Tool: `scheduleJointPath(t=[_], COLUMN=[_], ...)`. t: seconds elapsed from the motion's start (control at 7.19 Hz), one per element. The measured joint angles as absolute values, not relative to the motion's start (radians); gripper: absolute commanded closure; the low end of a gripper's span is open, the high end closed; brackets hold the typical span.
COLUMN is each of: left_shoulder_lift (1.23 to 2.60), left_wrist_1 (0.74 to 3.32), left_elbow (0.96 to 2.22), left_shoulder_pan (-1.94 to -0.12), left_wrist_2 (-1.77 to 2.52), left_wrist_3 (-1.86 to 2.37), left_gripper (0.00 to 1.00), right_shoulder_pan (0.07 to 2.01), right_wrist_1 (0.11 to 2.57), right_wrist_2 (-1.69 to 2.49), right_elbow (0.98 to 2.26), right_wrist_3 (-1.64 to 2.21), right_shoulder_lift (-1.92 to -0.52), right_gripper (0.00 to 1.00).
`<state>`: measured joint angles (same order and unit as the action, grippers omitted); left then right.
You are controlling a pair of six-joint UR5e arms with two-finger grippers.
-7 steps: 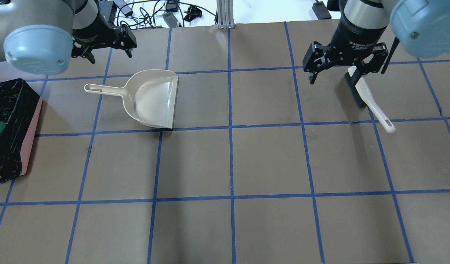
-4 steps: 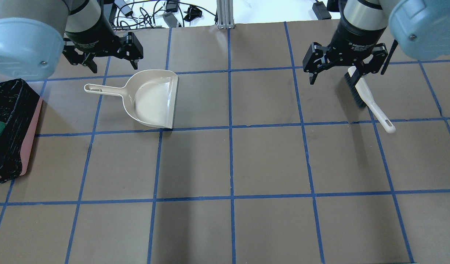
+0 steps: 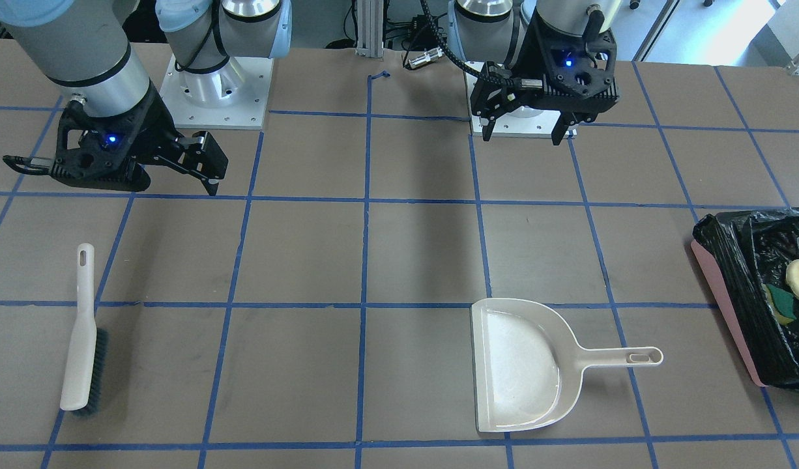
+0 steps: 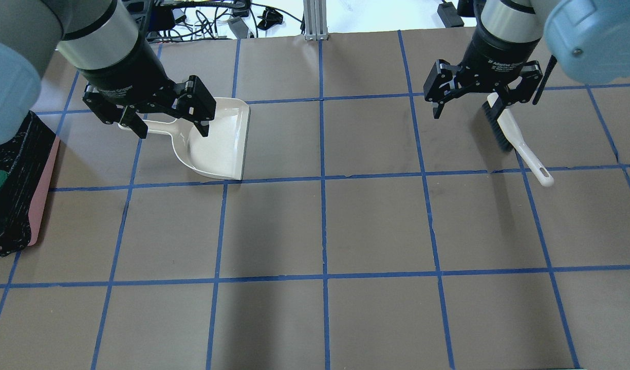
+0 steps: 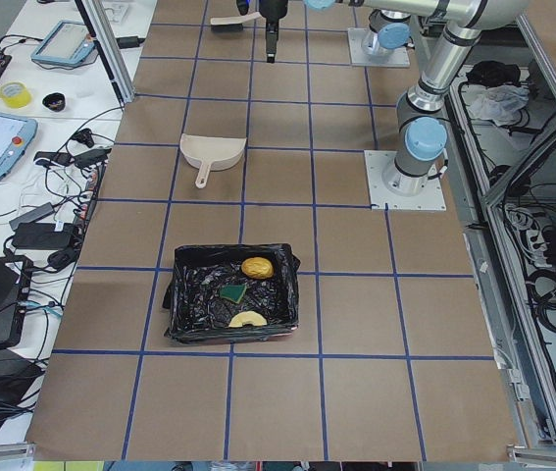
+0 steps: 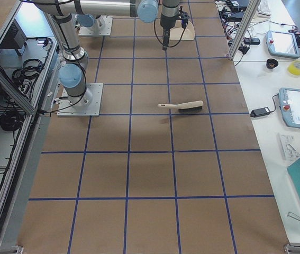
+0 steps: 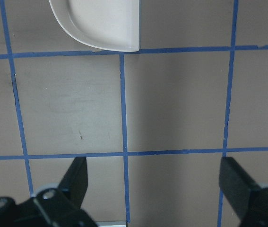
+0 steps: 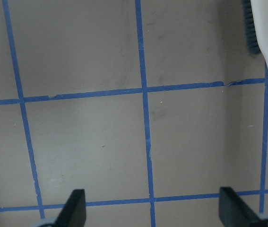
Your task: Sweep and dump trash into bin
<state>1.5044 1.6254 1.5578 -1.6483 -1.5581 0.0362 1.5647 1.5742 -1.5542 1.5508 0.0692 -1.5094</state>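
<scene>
The pink bin [image 3: 725, 306] with its black bag stands at the table's left end [image 4: 37, 205]. In the exterior left view it [image 5: 184, 294] holds the golden-brown roll [image 5: 257, 266], the croissant-like piece [image 5: 247, 319] and a yellow wedge with a green face [image 5: 233, 292]. The beige dustpan [image 4: 225, 149] lies empty on the table. My left gripper [image 4: 172, 131] is open and empty, raised on my side of the dustpan. The left wrist view shows only the pan's edge [image 7: 100, 23]. My right gripper [image 4: 487, 105] is open and empty raised to the side of the brush [image 4: 515, 136].
The brush [image 3: 80, 339] lies flat at the right, bristles toward the centre. The brown table [image 4: 325, 231] has a blue tape grid. Cables and devices [image 4: 227, 15] lie beyond the far edge. The arm bases [image 3: 210, 91] stand at the robot's side.
My left arm has risen and drawn back from the dustpan and now hangs on my side of it, still open. The right arm, dustpan and brush have stayed put.
</scene>
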Motion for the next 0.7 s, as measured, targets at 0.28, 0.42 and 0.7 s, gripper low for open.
scheduleJointPath(t=[0.28,0.42,0.7], left_shoulder_lift=[1.496,1.494,1.483], left_wrist_1=[1.634,1.634,1.634], left_elbow=[1.572,1.581,1.59], left_shoulder_pan=[-1.649,-1.648,-1.646], left_wrist_2=[-1.564,-1.574,-1.589], left_wrist_3=[0.011,0.007,0.005], left_gripper=[0.0,0.0,0.0], right_shoulder_pan=[1.565,1.565,1.565], right_wrist_1=[1.574,1.574,1.574], right_wrist_2=[-1.552,-1.553,-1.556], right_elbow=[1.551,1.551,1.551], right_wrist_3=[0.07,0.072,0.073], right_shoulder_lift=[-1.509,-1.509,-1.509], right_gripper=[0.0,0.0,0.0])
